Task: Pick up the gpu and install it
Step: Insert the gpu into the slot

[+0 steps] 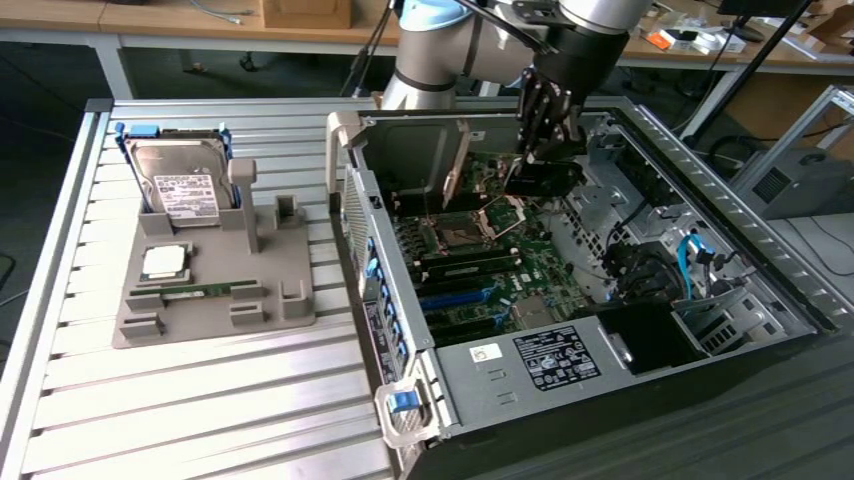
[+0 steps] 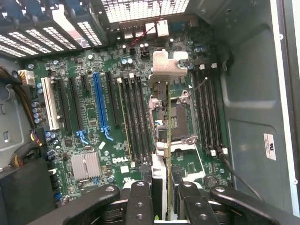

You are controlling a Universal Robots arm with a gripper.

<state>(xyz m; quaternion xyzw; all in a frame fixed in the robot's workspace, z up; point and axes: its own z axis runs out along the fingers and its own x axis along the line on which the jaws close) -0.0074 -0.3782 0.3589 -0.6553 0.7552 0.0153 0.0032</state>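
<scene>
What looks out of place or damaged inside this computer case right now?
Nothing looks spilled or broken. One oddity: the gpu, clamped in the pincer, hangs over the processor socket, well aside from the blue expansion slot.

Case (image 1: 497, 372) open on its upper side, wide way in, gpu (image 1: 541, 180) in gripper (image 2: 161, 185) hanging above board (image 1: 534, 272), blue slot (image 2: 99, 103) and neighbouring slots bare, case walls close on all sides, cables (image 1: 694, 262) bunched at the exterior view's right

Setting: robotics lab.
Fixtures: slatted aluminium table (image 1: 200, 400), robot arm (image 1: 434, 45), open computer case (image 1: 761, 260).
Background: cluttered workbenches (image 1: 160, 20).
</scene>
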